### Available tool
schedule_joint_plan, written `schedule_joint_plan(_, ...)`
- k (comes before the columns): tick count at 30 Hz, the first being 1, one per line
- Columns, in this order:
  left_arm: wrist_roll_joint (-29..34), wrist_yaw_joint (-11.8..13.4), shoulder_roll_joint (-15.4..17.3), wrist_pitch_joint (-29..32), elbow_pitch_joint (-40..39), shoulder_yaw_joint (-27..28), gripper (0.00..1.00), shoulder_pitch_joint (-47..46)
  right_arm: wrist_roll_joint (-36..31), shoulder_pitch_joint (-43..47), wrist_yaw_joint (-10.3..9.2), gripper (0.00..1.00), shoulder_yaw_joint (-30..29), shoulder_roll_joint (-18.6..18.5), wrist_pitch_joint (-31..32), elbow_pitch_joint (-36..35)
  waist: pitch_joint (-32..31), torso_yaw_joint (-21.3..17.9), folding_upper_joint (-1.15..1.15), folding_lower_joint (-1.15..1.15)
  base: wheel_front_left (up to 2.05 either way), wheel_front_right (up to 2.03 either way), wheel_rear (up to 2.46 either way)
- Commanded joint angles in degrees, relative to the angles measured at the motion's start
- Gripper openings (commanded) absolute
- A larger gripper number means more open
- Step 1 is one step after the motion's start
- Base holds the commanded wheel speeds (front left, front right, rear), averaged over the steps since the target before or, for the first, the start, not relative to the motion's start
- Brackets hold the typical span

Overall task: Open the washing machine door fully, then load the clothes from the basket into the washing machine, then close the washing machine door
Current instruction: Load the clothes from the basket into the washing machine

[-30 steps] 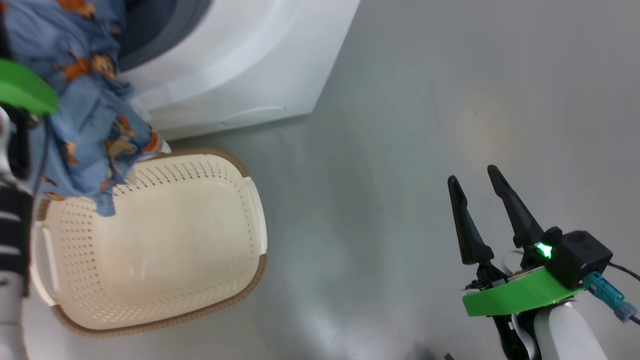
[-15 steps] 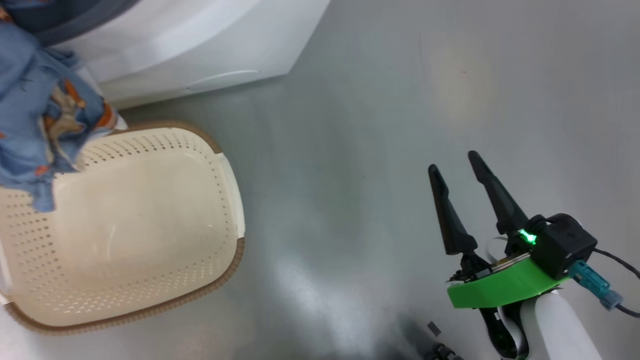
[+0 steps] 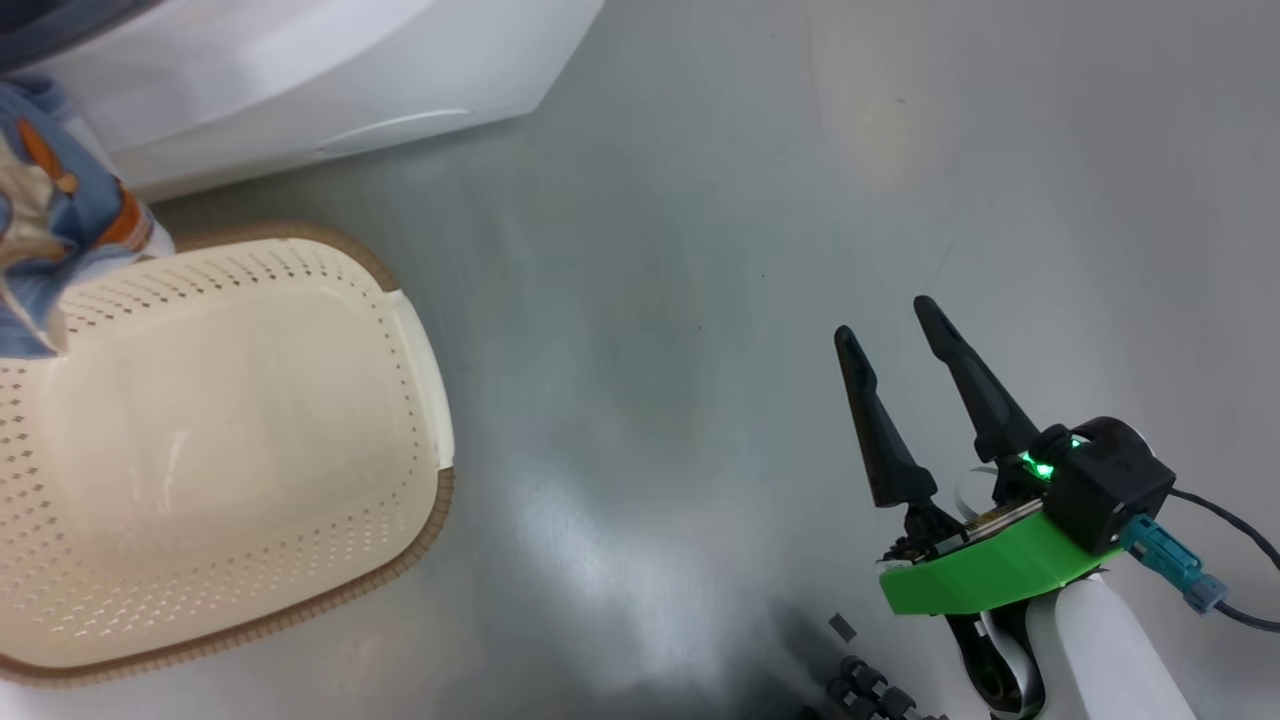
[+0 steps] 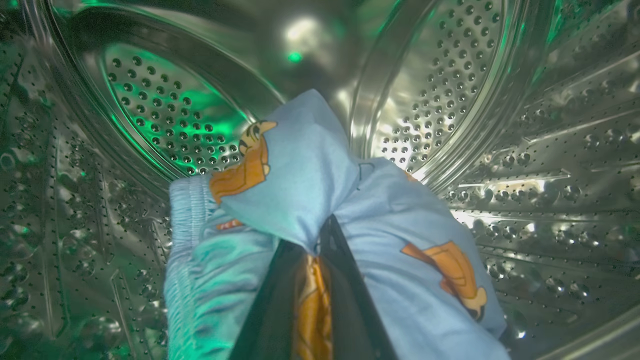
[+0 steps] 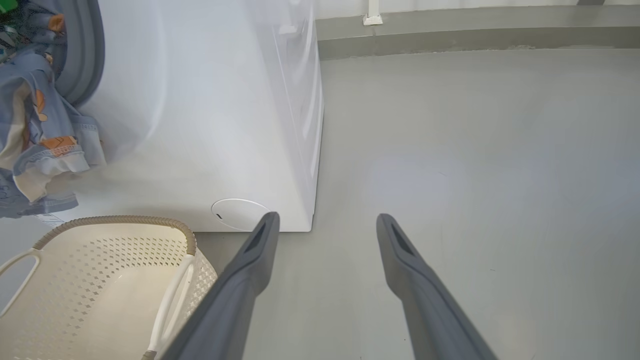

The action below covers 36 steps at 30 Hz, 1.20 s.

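- The left tool [image 4: 316, 250] pinches the light blue cartoon-print clothes [image 4: 305, 170] inside the steel perforated drum [image 4: 165, 110] of the white washing machine [image 3: 300, 80];
- the right tool [image 3: 885, 320] hangs spread over the grey floor [image 3: 700, 200], near the cream perforated plastic basket [image 3: 425, 350].

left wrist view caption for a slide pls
Left pincer shut on the clothes, holding them inside the washing machine's steel drum.

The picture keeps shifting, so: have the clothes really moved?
Yes. Against the basket, the clothes now overlap less of it, drawn toward the washing machine.
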Motion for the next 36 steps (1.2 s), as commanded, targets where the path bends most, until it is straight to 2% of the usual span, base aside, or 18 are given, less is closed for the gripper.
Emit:
schedule_joint_plan(1,0.9,0.7,3.1,-0.6,-2.7,1.0,0.0,-2.2,-0.4,0.7,0.09,1.0,1.4,0.0,-0.3,-0.9,0.7,-0.4,0.0,0.0,0.0,0.0,0.0)
schedule_joint_plan(7,2.2,1.7,3.5,-0.6,-5.8,1.8,0.0,-3.6,-0.5,0.6,0.09,1.0,1.9,0.0,-0.3,-0.8,1.5,-1.4,0.0,0.0,0.0,0.0,0.0)
schedule_joint_plan(13,3.9,1.7,3.4,-0.6,-6.6,0.9,0.0,-3.7,-0.4,0.7,0.09,1.0,2.1,0.0,-0.3,-0.8,1.7,-1.6,0.0,0.0,0.0,0.0,0.0)
schedule_joint_plan(21,4.9,1.2,2.9,-0.2,1.3,-1.2,0.0,-4.5,0.1,0.9,0.09,1.0,2.9,0.0,-0.3,-0.3,0.9,-1.7,0.0,0.0,0.0,0.0,0.0)
schedule_joint_plan(27,5.2,1.8,2.3,1.7,6.7,-2.4,0.0,-6.0,0.2,1.0,0.09,1.0,2.9,0.0,-0.3,0.1,-0.3,-1.6,0.0,0.0,0.0,0.0,0.0)
schedule_joint_plan(28,5.4,1.9,2.2,2.1,7.5,-2.7,0.08,-6.2,0.3,1.1,0.09,1.0,2.9,0.0,-0.3,0.2,-0.5,-1.6,0.0,0.0,0.0,0.0,0.0)
schedule_joint_plan(30,5.5,2.4,2.0,3.1,9.1,-3.0,0.11,-6.5,0.4,1.2,0.09,1.0,2.9,0.0,-0.3,0.2,-1.1,-1.6,0.0,0.0,0.0,0.0,0.0)
schedule_joint_plan(31,5.5,2.5,1.9,3.6,9.9,-3.1,0.18,-6.6,0.4,1.3,0.09,1.0,2.9,0.0,-0.3,0.3,-1.3,-1.6,0.0,0.0,0.0,0.0,0.0)
schedule_joint_plan(32,5.4,2.7,1.7,4.1,10.6,-3.3,0.3,-6.7,0.4,1.4,0.09,1.0,2.9,0.0,-0.3,0.3,-1.5,-1.6,0.0,0.0,0.0,0.0,0.0)
schedule_joint_plan(35,5.2,3.3,1.2,4.7,12.2,-3.4,0.49,-7.0,0.5,1.6,0.09,1.0,2.8,0.0,-0.3,0.3,-1.9,-1.6,0.0,0.0,0.0,0.0,0.0)
schedule_joint_plan(36,5.1,3.5,1.1,5.0,12.8,-3.5,0.82,-6.9,0.5,1.6,0.09,1.0,2.7,0.0,-0.3,0.3,-2.1,-1.5,0.0,0.0,0.0,0.0,0.0)
